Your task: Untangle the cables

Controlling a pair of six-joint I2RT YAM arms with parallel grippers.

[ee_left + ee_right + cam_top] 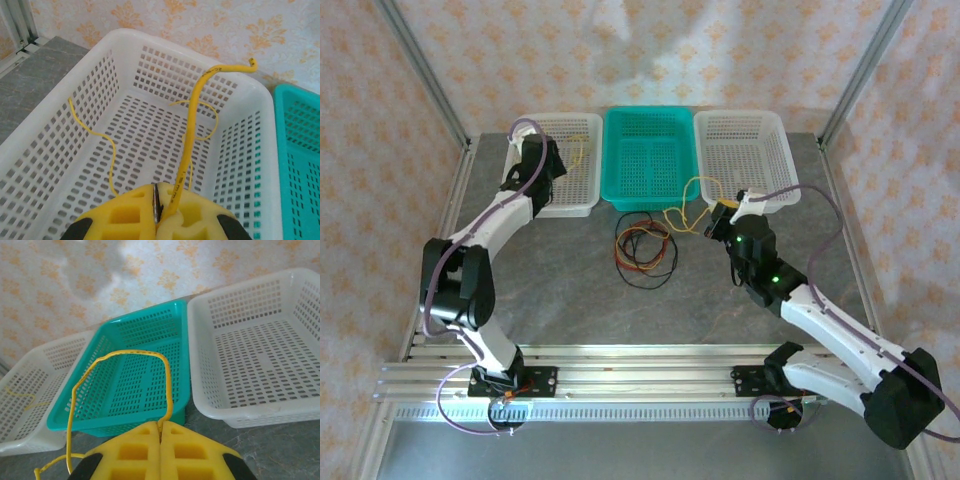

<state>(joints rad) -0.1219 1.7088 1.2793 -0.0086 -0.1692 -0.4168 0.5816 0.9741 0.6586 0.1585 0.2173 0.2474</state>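
A tangle of red, black and yellow cables (642,250) lies on the table in front of the teal basket (645,150). My left gripper (542,160) hangs over the left white basket (582,125), shut on a yellow cable (192,125). That cable rises from the left gripper (159,192) and its thin loops trail down into the left white basket (125,37). My right gripper (720,215) sits just right of the tangle, shut on another yellow cable (695,190). In the right wrist view this yellow cable (130,354) arches up out of the right gripper (160,427).
Three baskets line the back of the table: white at the left, teal basket (182,307) in the middle, white basket (745,122) at the right. The right white basket (197,345) is bare inside. Frame posts stand at the back corners.
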